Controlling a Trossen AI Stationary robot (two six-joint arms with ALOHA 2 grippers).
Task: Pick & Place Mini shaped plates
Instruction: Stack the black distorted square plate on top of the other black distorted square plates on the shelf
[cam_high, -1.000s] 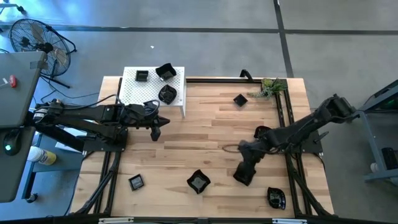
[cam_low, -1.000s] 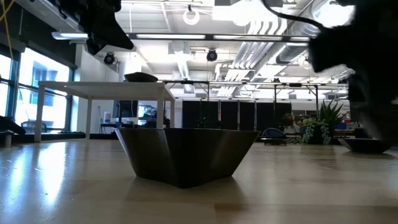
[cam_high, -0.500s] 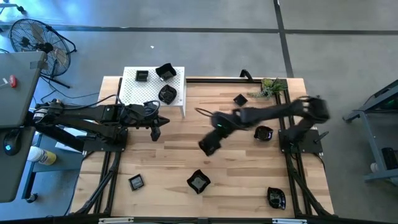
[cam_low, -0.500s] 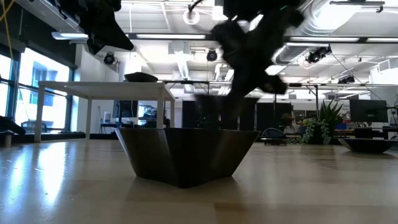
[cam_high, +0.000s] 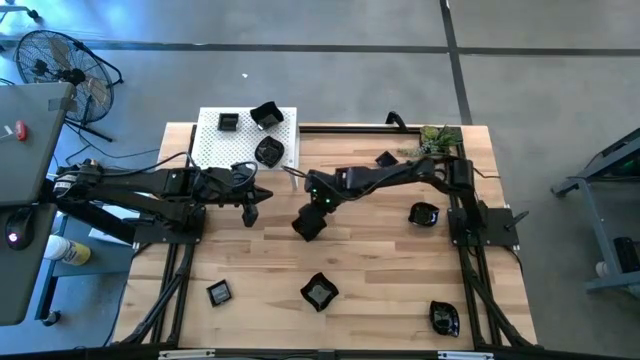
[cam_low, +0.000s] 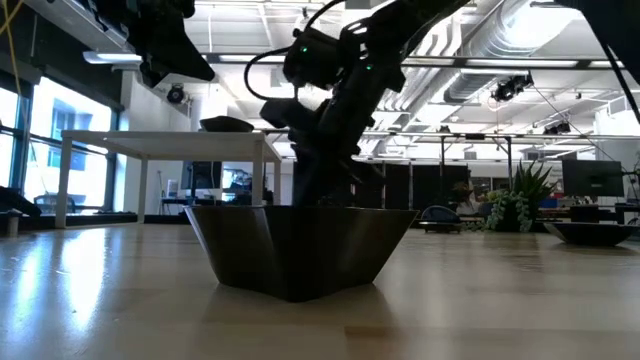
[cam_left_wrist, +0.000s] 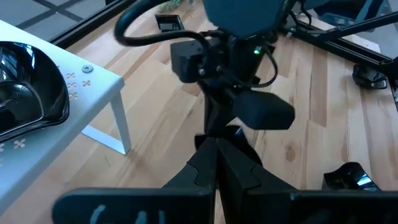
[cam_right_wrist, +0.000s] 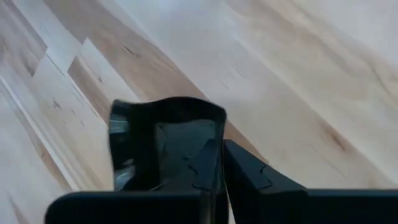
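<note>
Your right tool (cam_high: 308, 222) hangs over the middle of the bench (cam_high: 360, 250), arm stretched across from the right side, fingers clamped on a square black plate (cam_right_wrist: 165, 140). In the right wrist view that plate sits between the two dark fingers (cam_right_wrist: 245, 174), one wall pinched, wood planks below it. From the low view the tool and its load are up off the bench surface, behind the angular plate (cam_low: 300, 250) that fills the foreground.

Your left tool (cam_high: 250, 208) is parked just beside the front leg of the white perforated stand (cam_high: 215, 150), fingers together w/ nothing between them; the left wrist view shows them closed to a thin seam, pointing at the right arm.

Other plates, high view:
- 3 on the stand: small square one (cam_high: 228, 122) at the back, an angular one (cam_high: 266, 114) next to it, a round one (cam_high: 269, 152) nearer the front edge.
- Angular plate on the bench near the front, centre.
- Small square plate (cam_high: 219, 293) front left.
- Round plate (cam_high: 444, 318) front right corner.
- Round plate (cam_high: 424, 214) near the right arm's base.
- Small plate (cam_high: 386, 160) at the back, near the green plant sprig (cam_high: 436, 138).

All bench plates lie well apart from each other.
</note>
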